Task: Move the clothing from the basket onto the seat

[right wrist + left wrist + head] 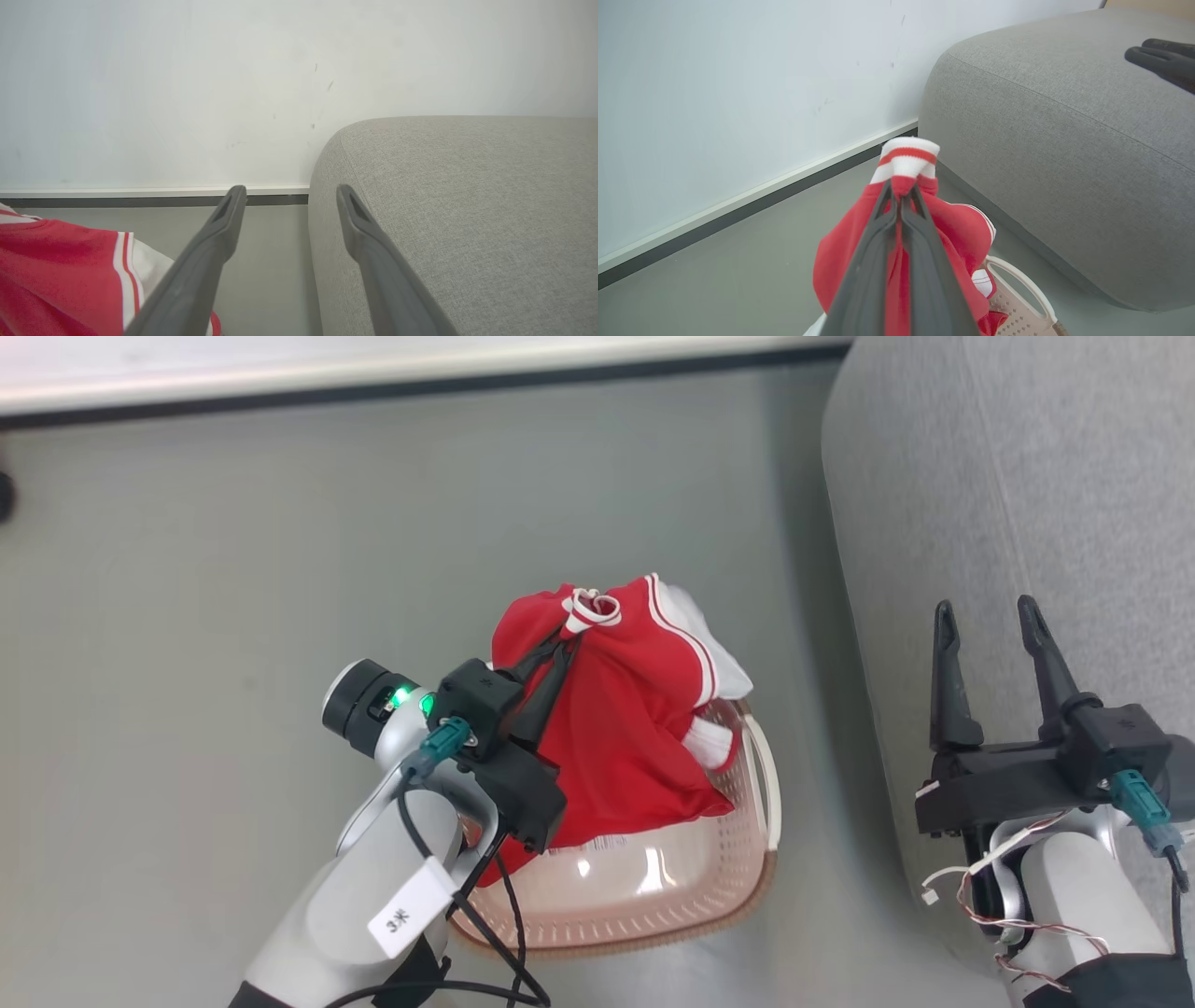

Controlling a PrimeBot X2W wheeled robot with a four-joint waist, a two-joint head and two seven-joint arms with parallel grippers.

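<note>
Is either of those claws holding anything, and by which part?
The left gripper is shut on the red clothing, pinching a bunched fold right next to its white-and-red striped trim. The right gripper is open and holds nothing.

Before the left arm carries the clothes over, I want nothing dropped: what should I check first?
1. Left gripper shut on the clothing: ok.
2. Clothing free of the basket: not ok, lower folds overlap its rim.
3. Landing spot on the seat: ok, plain fabric in view.
4. Right gripper out of the path: not ok, open over the seat's edge.
5. Every garment in the grip: cannot tell, the bundle hides what lies below.
</note>
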